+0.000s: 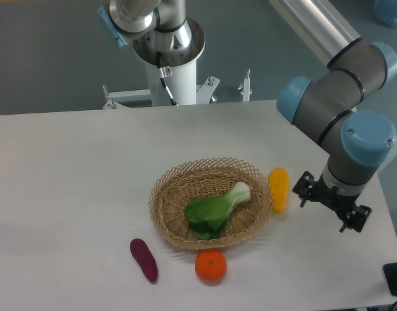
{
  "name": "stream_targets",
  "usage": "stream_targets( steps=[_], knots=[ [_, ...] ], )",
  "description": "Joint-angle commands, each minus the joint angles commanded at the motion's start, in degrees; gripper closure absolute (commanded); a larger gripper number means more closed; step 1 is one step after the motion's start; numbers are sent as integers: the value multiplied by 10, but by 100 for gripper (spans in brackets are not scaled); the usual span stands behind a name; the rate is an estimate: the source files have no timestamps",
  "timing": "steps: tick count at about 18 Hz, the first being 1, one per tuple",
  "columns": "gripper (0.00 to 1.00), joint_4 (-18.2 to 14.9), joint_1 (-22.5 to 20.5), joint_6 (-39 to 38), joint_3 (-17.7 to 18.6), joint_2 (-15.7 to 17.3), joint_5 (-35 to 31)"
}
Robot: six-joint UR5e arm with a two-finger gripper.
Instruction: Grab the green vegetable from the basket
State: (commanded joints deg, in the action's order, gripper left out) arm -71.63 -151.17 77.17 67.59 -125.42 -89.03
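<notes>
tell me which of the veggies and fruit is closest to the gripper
The yellow vegetable, lying on the table just outside the basket's right rim. The gripper hangs to its right; the others lie farther left.

Even, bright overhead light fills my workspace; my table [88, 168] reads pale and slightly washed. Soft shadows pool beneath the basket [211, 202] toward six o'clock. Glare streaks my arm's tube at one o'clock. Focus is mildly soft throughout.

Green vegetable [215, 208] — tan basket [166, 194]
</notes>
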Motion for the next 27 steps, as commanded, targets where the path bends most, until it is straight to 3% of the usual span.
stream_targets(
  steps=[10,17,23,27],
  knots=[
    [0,11,2,-64,5,-1,6],
    [0,15,19,-62,30,13,6],
    [0,30,57,-56,141,61,4],
    [0,41,79,-39,195,85,2]
  ],
)
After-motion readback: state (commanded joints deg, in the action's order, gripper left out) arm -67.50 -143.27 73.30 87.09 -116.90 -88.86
